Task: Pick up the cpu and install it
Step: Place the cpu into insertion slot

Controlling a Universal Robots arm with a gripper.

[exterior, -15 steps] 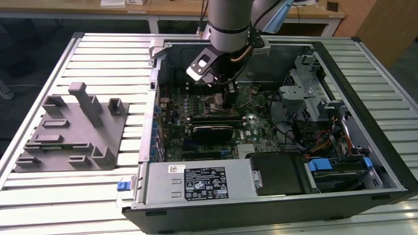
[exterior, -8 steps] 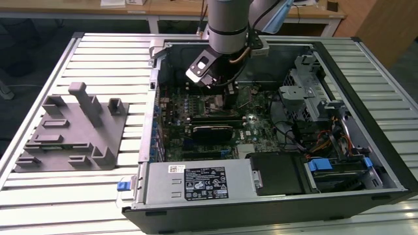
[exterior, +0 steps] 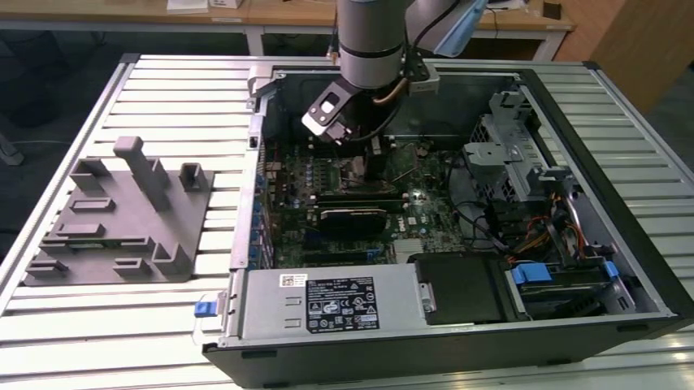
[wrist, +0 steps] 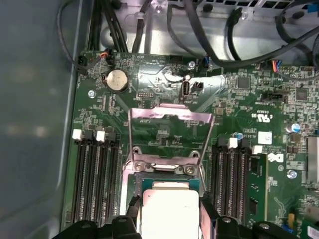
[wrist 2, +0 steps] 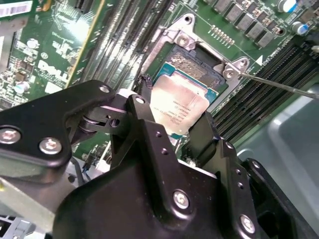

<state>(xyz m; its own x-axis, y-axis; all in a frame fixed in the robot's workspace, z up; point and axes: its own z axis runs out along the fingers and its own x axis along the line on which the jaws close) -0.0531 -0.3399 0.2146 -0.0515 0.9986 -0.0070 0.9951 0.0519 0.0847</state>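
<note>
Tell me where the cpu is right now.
In both wrist views the cpu is held in the claw at the open socket on the motherboard, with memory slots on either side.

Robotics lab workbench.
A slatted pale metal table (exterior: 109,325) bears an opened black computer case (exterior: 434,357); light wooden desks (exterior: 284,13) stand behind.

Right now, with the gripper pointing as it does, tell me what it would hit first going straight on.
The gripper, holding the cpu, points down at the open socket on the motherboard; the cpu would likely meet that socket first. How wide the gap between them is, I cannot tell.
</note>
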